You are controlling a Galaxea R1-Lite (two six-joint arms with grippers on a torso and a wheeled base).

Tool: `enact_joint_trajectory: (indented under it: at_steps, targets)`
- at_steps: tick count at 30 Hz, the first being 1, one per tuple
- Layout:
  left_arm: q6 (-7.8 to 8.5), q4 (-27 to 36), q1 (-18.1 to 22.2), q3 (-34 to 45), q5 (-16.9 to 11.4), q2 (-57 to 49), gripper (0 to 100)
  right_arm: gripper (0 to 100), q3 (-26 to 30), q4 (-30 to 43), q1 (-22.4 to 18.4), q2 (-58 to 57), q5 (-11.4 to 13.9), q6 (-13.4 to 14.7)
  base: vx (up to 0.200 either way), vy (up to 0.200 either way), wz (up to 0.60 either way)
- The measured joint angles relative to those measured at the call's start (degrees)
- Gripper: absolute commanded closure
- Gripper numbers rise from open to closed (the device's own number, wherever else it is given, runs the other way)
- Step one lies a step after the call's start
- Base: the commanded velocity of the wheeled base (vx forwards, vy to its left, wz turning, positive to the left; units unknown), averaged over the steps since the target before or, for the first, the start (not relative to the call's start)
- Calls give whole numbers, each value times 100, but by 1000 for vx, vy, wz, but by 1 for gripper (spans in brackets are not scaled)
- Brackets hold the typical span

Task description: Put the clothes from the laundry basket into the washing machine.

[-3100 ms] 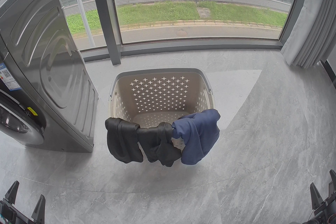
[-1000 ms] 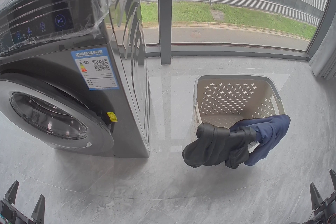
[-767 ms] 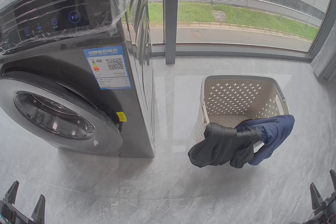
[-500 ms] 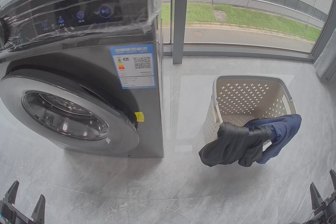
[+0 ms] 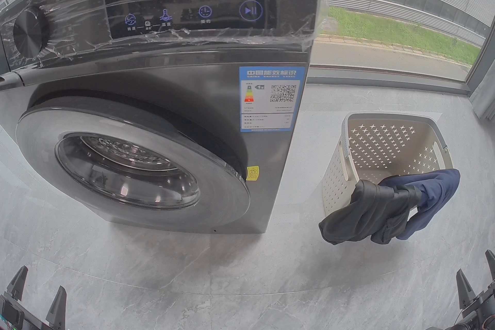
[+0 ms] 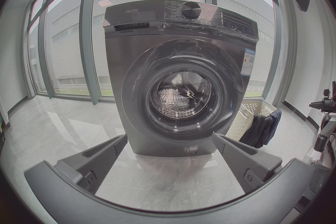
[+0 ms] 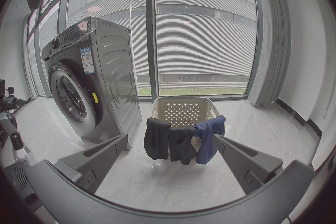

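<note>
A grey front-loading washing machine (image 5: 170, 104) stands left of centre, its round glass door (image 5: 129, 176) closed. To its right sits the beige laundry basket (image 5: 394, 137). Two black garments (image 5: 368, 217) and a blue garment (image 5: 435, 194) hang over the basket's near rim. My left gripper (image 5: 40, 285) is low at the near left, open and holding nothing. My right gripper (image 5: 475, 267) is low at the near right, open too. The left wrist view faces the washing machine (image 6: 182, 60) head on. In the right wrist view, the basket (image 7: 185, 109) and its draped clothes (image 7: 157, 137) lie ahead.
Smooth grey floor (image 5: 247, 274) stretches between me, the machine and the basket. A glass window wall (image 7: 203, 25) runs behind both. A grey curtain (image 7: 269, 42) hangs at the far right. Plastic film covers the machine's control panel (image 5: 196, 1).
The head camera has swung left: the washing machine now takes up most of the picture and the basket sits further right. Clothes and both grippers look unchanged.
</note>
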Motion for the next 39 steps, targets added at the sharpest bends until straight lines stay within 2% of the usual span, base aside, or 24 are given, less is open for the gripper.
enact_joint_trajectory:
  at_steps: [26, 39]
  targets:
    - [-2, -2, 0, 0, -2, 0, 0, 0, 0, 7, -2, 0, 0, 0, 0, 200, 0]
    - [6, -5, -2, 0, 0, 0, 0, 0, 0, 2, -7, -1, 0, 0, 0, 0, 0]
